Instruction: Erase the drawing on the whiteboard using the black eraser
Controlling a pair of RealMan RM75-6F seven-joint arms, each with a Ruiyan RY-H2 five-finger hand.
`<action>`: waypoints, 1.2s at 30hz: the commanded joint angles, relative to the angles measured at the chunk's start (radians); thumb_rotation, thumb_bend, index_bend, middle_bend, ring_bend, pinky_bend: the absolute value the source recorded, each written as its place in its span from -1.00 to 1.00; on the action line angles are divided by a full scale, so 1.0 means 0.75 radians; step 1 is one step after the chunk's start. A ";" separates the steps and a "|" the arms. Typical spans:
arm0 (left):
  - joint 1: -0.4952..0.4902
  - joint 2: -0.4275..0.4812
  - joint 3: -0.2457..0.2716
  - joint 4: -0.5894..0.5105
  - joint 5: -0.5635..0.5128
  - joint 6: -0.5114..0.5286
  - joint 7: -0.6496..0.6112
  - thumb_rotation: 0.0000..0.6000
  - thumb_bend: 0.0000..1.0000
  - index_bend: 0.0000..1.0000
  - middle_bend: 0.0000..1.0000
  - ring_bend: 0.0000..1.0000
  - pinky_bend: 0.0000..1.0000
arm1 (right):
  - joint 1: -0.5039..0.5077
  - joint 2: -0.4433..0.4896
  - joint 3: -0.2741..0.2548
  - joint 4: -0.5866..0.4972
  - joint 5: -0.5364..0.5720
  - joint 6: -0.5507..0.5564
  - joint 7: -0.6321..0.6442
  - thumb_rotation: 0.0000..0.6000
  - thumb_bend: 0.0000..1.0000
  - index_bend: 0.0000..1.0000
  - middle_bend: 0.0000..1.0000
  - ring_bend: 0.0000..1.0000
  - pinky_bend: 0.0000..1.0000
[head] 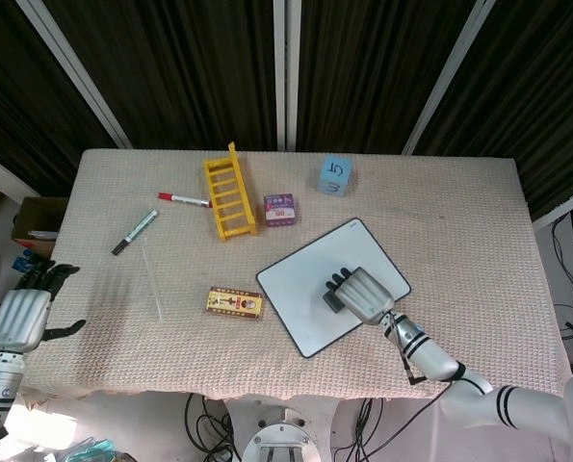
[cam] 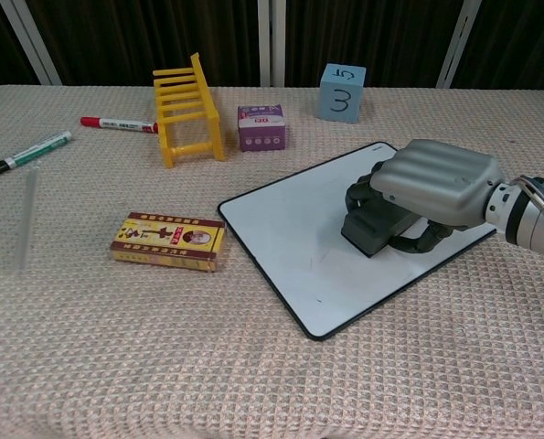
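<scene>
The whiteboard [head: 300, 289] [cam: 290, 238] lies tilted on the cloth, right of centre. Its surface is nearly blank, with faint dark specks near its lower left part. My right hand [head: 365, 293] [cam: 433, 178] grips the black eraser [head: 335, 299] [cam: 370, 226] and presses it flat on the board's right half. The fingers and thumb hold the eraser by its sides, leaving much of it in view. My left hand [head: 21, 314] hangs off the table's left edge in the head view, fingers apart and holding nothing.
A patterned card box [cam: 170, 240] lies left of the board. A yellow ladder [cam: 185, 110], a purple box [cam: 261, 126] and a blue number cube [cam: 341, 92] stand behind it. A red marker [cam: 118, 123], a green pen [cam: 26, 154] and a clear tube [cam: 26, 219] lie at left.
</scene>
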 commanded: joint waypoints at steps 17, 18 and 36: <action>-0.003 0.001 -0.002 0.006 -0.008 -0.009 0.004 0.87 -0.78 -0.63 -0.64 -0.76 -0.61 | 0.150 -0.218 0.132 0.313 0.029 -0.034 0.162 1.00 -0.14 1.00 0.56 0.35 0.54; -0.003 0.003 -0.002 0.005 -0.008 -0.009 0.004 0.87 -0.78 -0.63 -0.64 -0.76 -0.61 | 0.156 -0.224 0.138 0.323 0.025 -0.028 0.173 1.00 -0.14 1.00 0.56 0.35 0.54; -0.010 -0.011 0.002 -0.011 0.005 -0.013 0.024 0.87 -0.78 -0.63 -0.64 -0.76 -0.61 | -0.055 0.154 0.118 0.130 0.078 0.237 0.212 1.00 -0.14 1.00 0.56 0.35 0.54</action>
